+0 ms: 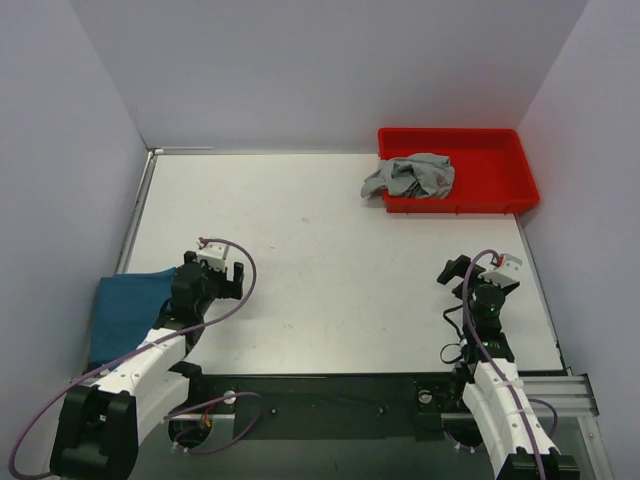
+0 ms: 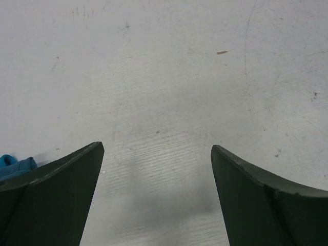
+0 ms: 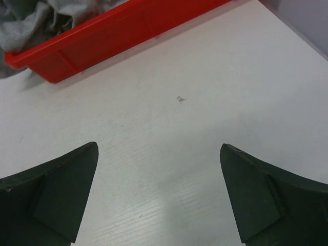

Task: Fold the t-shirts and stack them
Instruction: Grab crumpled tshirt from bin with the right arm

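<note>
I have both claws spread wide with nothing between them: the left claw [image 2: 156, 148] hovers over bare desk [image 1: 340, 260] near its left side, and the right claw [image 3: 159, 146] hovers over the right side, facing the red tray [image 1: 460, 207].

The teal t-shirt [image 1: 130, 310] lies at the desk's left edge, partly under my left arm and apparently hanging over the edge. A careless tug could slide it off the desk.

The grey t-shirt [image 1: 410, 177] is bunched in the tray's near-left corner and spills over the rim onto the desk. If I pull it sideways, I expect the cloth to catch on the rim and drag or tip the tray. A pinch on 1 loose layer would lift it in a tangle.

The tray holds only that shirt, and the rest of it shows bare red.
</note>
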Tool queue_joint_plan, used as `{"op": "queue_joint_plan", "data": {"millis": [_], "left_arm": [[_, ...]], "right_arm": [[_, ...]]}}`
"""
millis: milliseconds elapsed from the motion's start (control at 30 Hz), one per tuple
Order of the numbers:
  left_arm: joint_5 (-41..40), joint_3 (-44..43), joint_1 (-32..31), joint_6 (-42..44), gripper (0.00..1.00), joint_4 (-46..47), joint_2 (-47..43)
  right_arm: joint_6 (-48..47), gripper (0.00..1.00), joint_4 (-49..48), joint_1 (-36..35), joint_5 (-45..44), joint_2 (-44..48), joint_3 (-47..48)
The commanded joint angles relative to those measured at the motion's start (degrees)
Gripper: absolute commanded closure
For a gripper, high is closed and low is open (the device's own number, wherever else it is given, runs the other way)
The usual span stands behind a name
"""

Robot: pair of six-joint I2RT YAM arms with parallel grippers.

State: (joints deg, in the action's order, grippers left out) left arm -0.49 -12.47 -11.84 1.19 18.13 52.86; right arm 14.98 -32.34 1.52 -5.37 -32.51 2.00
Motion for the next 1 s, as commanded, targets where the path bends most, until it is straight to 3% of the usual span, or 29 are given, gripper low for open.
{"op": "queue_joint_plan", "data": {"millis": [0, 33, 100, 200, 267, 367, 433, 533, 667, 900, 967], "left_arm": [[13.95, -5.44, 0.06, 5.46, 0.03, -4.22, -1.44], [17.51, -6.42, -0.03, 10.88, 0.03, -7.72, -1.53], [21.76, -7.91, -0.12, 12.95, 0.03, -8.11, -1.18], [12.94, -11.42, -0.03, 8.58, 0.03, -9.86, 0.83], [7.81, -17.04, 0.32, 3.13, 0.03, -15.91, 4.77], [13.92, -27.65, 0.32, -0.39, 0.03, -28.37, 11.28], [23.47, -34.59, 0.06, -0.84, 0.04, -35.04, 16.01], [28.69, -45.68, -0.29, 1.42, 0.08, -50.93, 24.29], [28.54, -58.36, -0.47, 8.37, 0.12, -64.33, 33.88], [25.71, -60.83, 0.32, 10.06, 0.12, -60.85, 34.24], [26.07, -60.04, 0.85, 8.74, 0.12, -59.79, 33.98]], "right_arm": [[15.25, 0.00, 10.36, 0.76, -12.14, 2.89, 7.92], [13.95, 0.00, 9.67, 1.03, -9.51, 2.28, 10.54], [10.60, 0.00, 9.75, 1.12, -2.39, -1.30, 16.76], [7.53, 0.00, 19.89, 1.03, 8.49, -11.14, 29.17], [6.64, 0.00, 30.07, 1.12, 11.85, -20.62, 46.69], [6.02, 0.00, 44.78, 1.03, 12.40, -38.69, 63.70], [5.67, 0.04, 53.40, 1.03, 10.30, -49.76, 76.79], [6.81, 0.11, 63.86, 1.03, 8.62, -66.91, 94.18], [8.40, 0.14, 65.47, 0.77, 8.52, -81.79, 106.33], [6.19, 0.12, 64.16, -2.75, 13.89, -97.47, 122.17], [6.99, 0.18, 63.89, -2.75, 12.23, -100.63, 124.81]]}}
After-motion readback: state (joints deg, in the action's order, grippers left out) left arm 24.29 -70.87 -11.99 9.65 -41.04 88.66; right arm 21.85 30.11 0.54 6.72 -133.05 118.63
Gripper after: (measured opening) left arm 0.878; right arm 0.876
